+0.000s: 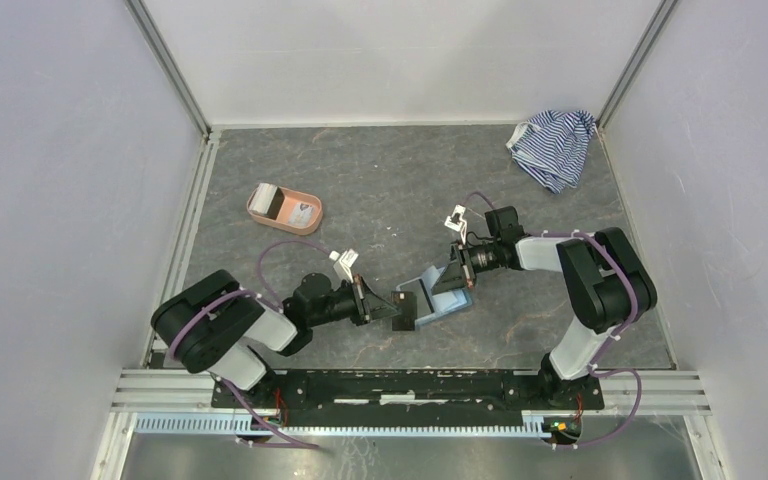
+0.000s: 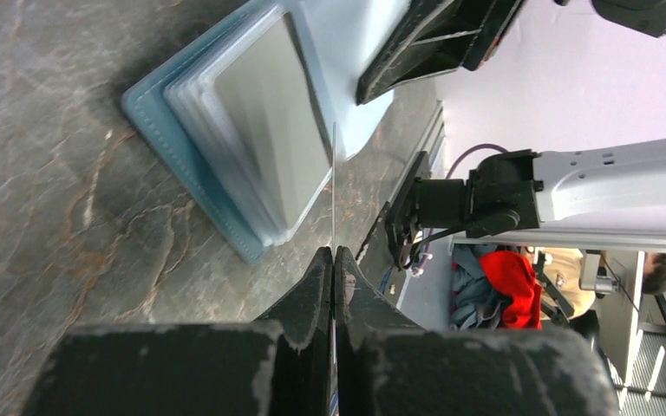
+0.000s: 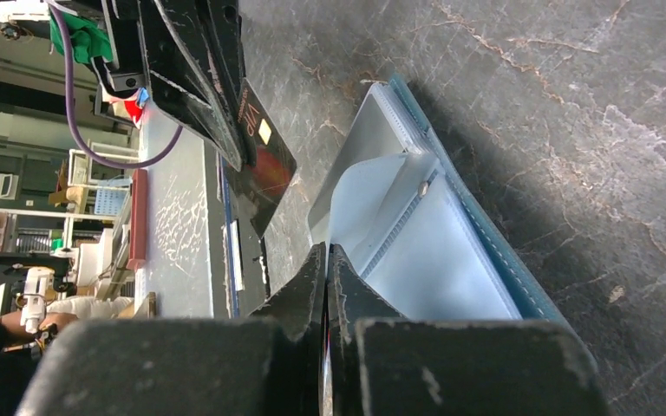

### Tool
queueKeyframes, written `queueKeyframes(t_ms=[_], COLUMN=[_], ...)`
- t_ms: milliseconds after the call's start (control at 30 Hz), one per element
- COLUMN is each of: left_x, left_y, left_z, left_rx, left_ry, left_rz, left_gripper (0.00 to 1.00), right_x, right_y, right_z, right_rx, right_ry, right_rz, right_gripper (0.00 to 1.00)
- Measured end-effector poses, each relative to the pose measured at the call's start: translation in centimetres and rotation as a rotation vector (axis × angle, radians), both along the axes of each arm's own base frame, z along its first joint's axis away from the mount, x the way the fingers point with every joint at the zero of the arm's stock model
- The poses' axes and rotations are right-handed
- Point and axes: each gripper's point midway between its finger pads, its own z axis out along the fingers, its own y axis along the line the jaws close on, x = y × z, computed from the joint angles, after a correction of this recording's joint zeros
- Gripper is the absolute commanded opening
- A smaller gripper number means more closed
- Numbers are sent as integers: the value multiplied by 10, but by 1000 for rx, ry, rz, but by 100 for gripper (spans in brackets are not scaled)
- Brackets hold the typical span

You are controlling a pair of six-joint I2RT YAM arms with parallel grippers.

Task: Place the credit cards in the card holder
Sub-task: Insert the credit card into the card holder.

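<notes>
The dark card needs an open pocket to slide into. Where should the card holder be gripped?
Likely its thin light-blue inner flap, pinched edge-on from the far right: the card holder lies flat and open, and the card in the left hand sits on the opposite side.

The open teal-blue folding card holder (image 1: 440, 302) lies near-centre on the grey stone-patterned bench (image 1: 380, 170). Just left of it, the left claw (image 1: 385, 306) holds a dark thin credit card (image 1: 405, 311). The right claw (image 1: 452, 283) is over its right half. A salmon-pink oval tray (image 1: 256, 206) lies far left, a blue-and-white striped cloth (image 1: 554, 145) far right.
</notes>
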Motion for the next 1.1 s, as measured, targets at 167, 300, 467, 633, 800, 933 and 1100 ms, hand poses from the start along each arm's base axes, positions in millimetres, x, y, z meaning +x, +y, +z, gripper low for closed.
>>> queueKeyframes(t_ms=[167,300,467,633,800,933,1100], left_x=[1,1,-2,0,3,3,1], left_y=[-7,-10,-13,-15,-19,-19,-18], left_z=[19,32,37,35,23,5,-15], left_rx=[-75,-109,-126,-135,-130,-113,-79], left_ry=[-65,-100,-117,-127,-117,-75,-11], left_rz=[-23,-35,-46,-49,-51,-47,-46], left_gripper=[2,2,2,2,2,2,2], right_x=[-1,-1,-3,-6,-10,-11,-12], right_y=[1,2,3,4,4,4,3], right_z=[11,26,38,40,41,40,32], right_rx=[24,55,85,94,99,98,84], right_ry=[-21,-65,-91,-87,-82,-82,-72], right_rz=[10,21,36,46,58,62,65], right_gripper=[0,0,0,0,0,0,0])
